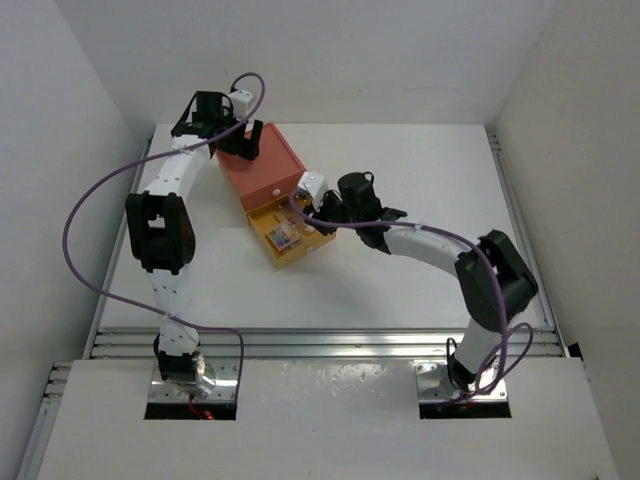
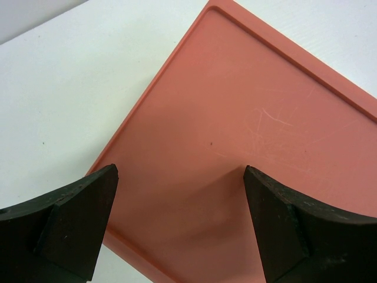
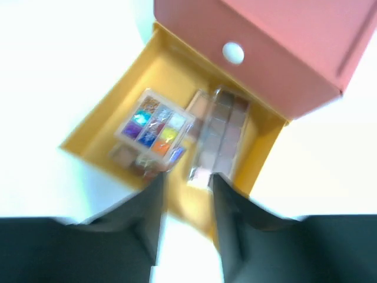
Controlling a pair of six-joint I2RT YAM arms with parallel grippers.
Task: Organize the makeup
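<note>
A multicoloured palette [image 3: 154,125] and a pink-brown palette [image 3: 221,132] lie in the open yellow drawer [image 3: 106,127] of the orange-red box [image 3: 283,41]. Another small palette [image 3: 132,159] lies partly under the multicoloured one. My right gripper [image 3: 187,183] hovers over the drawer's near corner, its jaws a little apart with nothing held; the view is blurred. In the top view it is at the drawer's right side [image 1: 322,215]. My left gripper [image 2: 179,218] is open over the box's top [image 2: 253,135], near its far left corner [image 1: 240,140]. No black brush sticks show.
The box [image 1: 262,165] stands at the back left of the white table [image 1: 420,180], with the drawer [image 1: 285,240] pulled out toward me. White walls close in the left, back and right. A metal rail [image 1: 320,340] runs along the near edge.
</note>
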